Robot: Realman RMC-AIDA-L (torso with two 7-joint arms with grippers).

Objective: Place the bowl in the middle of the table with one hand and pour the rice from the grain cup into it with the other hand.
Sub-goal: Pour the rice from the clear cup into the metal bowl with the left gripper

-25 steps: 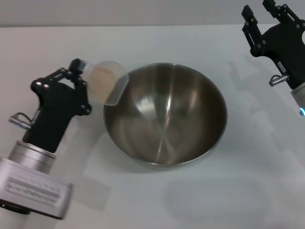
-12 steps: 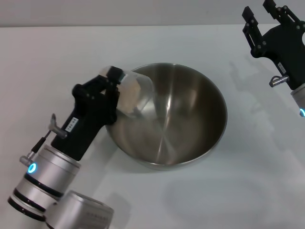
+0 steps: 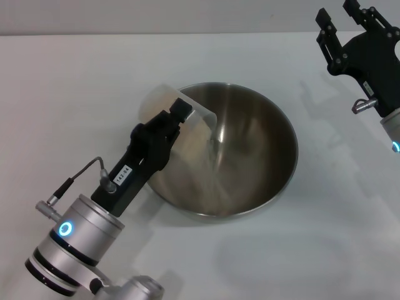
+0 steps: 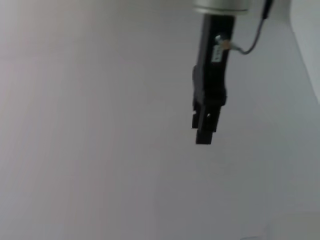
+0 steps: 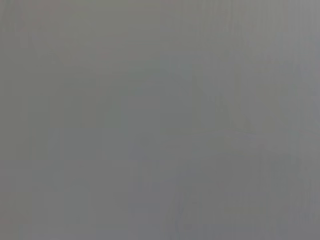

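The bowl [image 3: 219, 153] sits on the table [image 3: 75, 81], a little toward the far edge and near the middle from side to side. The cup [image 3: 178, 115] is tipped over the bowl's left rim, with its mouth pointing down into the bowl. Pale rice [image 3: 209, 156] is streaming from the cup onto the shiny inside of the bowl, in a blurry streak. The left gripper [image 3: 175, 115] pinches the cup, and its black body and silver arm reach in from the near left corner. The right gripper [image 3: 350, 15] is up by the far right corner, well apart from the bowl, with its fingers spread and nothing between them.
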